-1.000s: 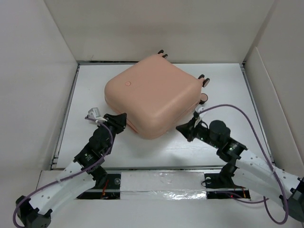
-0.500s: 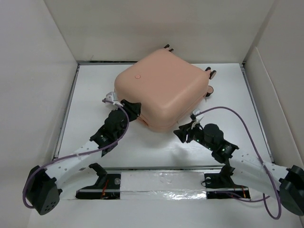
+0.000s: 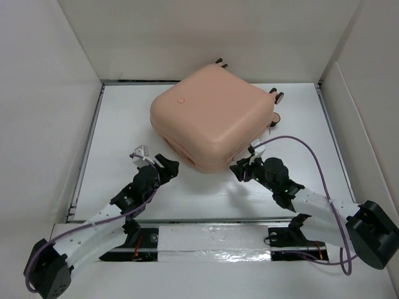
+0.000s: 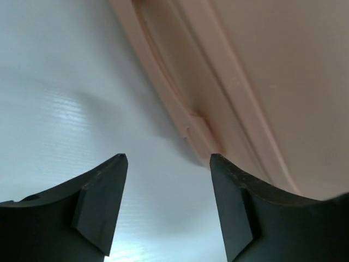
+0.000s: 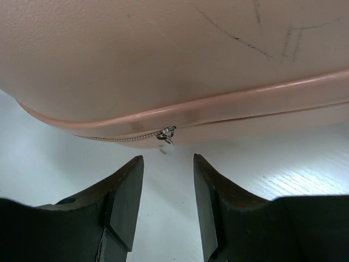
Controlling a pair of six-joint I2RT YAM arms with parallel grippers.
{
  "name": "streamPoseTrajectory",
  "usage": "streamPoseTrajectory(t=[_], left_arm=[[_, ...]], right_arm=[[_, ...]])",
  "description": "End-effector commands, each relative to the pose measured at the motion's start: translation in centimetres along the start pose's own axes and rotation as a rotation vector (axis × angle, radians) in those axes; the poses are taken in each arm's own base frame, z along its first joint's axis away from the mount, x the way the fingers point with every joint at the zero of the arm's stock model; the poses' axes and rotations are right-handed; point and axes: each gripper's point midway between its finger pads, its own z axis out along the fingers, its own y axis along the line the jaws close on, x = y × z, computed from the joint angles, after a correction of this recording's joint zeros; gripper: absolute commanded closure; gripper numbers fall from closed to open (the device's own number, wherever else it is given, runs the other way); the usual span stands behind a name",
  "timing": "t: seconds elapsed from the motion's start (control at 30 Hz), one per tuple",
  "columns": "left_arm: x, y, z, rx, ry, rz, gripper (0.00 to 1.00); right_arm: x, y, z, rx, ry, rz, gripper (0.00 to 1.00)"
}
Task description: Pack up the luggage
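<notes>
Luggage point(image 3: 212, 118) just beyond both arms' fingers point(image 4: 101, 199); untouched

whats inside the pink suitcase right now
The suitcase lies closed on the table. Only its outside and the zipper pull on its seam show; whatever is inside is covered.

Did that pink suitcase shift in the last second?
Yes. The luggage has slid toward the back wall, and slightly to the right in the top view.
</notes>
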Motion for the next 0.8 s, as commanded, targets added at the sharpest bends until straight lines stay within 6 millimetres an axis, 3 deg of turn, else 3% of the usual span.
streamPoseTrajectory(t=[0.0, 0.27, 0.5, 0.53, 0.67, 0.73, 0.77], left_arm=[[-1.6, -2.5, 1.1, 0.047, -0.018, -0.027, 0.39], [-4.1, -2.7, 5.0, 0.102, -0.027, -0.089, 0.37], [-4.0, -3.3, 6.8, 0.117, -0.018, -0.107, 0.36], [-3.8, -3.2, 7.2, 0.115, -0.013, -0.106, 0.37], [-3.7, -3.3, 8.1, 0.106, -0.005, -0.109, 0.46], [-3.6, -3.3, 8.5, 0.107, -0.01, -0.116, 0.51], [-3.4, -3.2, 8.6, 0.109, -0.005, -0.118, 0.6]], right_arm=[[-3.9, 1.1, 1.0, -0.058, -0.119, -0.042, 0.53], [-4.6, 0.9, 2.0, -0.048, -0.178, -0.026, 0.65], [-5.0, 0.8, 2.9, -0.032, -0.215, -0.013, 0.77], [-5.0, 0.8, 2.9, -0.033, -0.221, -0.005, 0.83], [-5.6, 1.7, 2.6, -0.057, -0.26, 0.014, 0.99], [-5.4, 2.1, 2.4, -0.055, -0.256, 0.019, 1.0], [-5.1, 2.1, 2.4, -0.052, -0.247, 0.024, 1.0]])
